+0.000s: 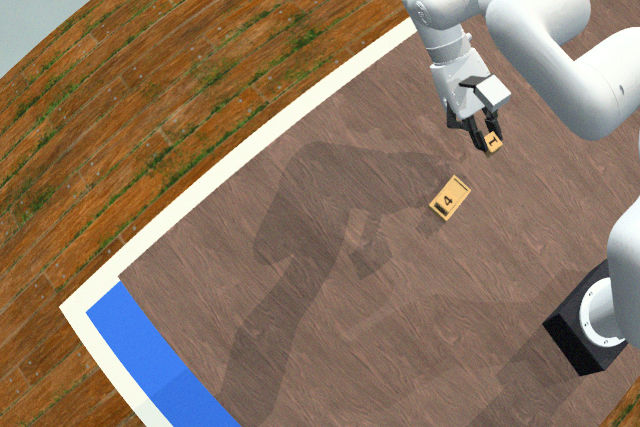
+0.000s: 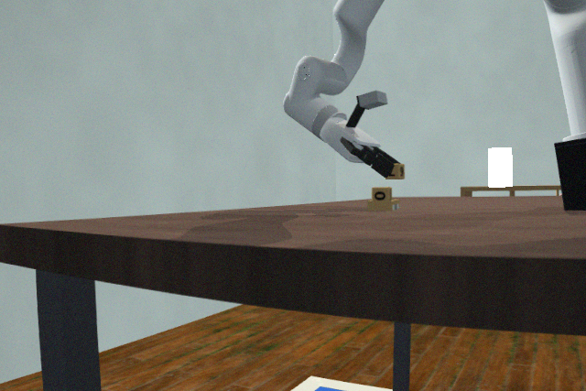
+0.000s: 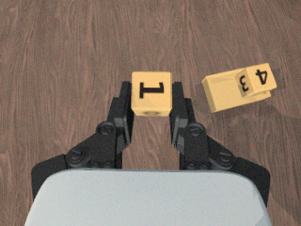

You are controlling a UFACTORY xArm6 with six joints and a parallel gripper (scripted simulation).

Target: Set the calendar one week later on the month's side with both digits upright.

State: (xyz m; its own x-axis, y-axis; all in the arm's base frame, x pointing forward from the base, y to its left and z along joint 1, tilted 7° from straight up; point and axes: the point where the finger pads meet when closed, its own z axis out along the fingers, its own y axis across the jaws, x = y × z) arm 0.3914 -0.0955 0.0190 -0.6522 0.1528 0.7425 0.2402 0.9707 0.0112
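My gripper (image 1: pixel 489 142) (image 2: pixel 392 170) (image 3: pixel 151 95) is shut on a yellow cube (image 1: pixel 493 142) (image 2: pixel 398 171) (image 3: pixel 151 92). It holds this cube in the air, with a 1 lying sideways in the wrist view. The tray (image 1: pixel 458 186) (image 2: pixel 375 207) (image 3: pixel 223 95) is on the table, apart from the held cube and right of it in the wrist view. The other cube (image 1: pixel 447 200) (image 2: pixel 381 194) (image 3: pixel 261 79) stands at one end of the tray. It shows a 4 on top, a 3 in the wrist view and a 0 in the exterior view. The month's name is not legible.
The brown table (image 1: pixel 330 339) (image 2: pixel 330 230) carries the tray. The robot's black base (image 1: pixel 576 342) (image 2: pixel 575 176) stands at the right. The arm's shadow falls across the table beside the tray.
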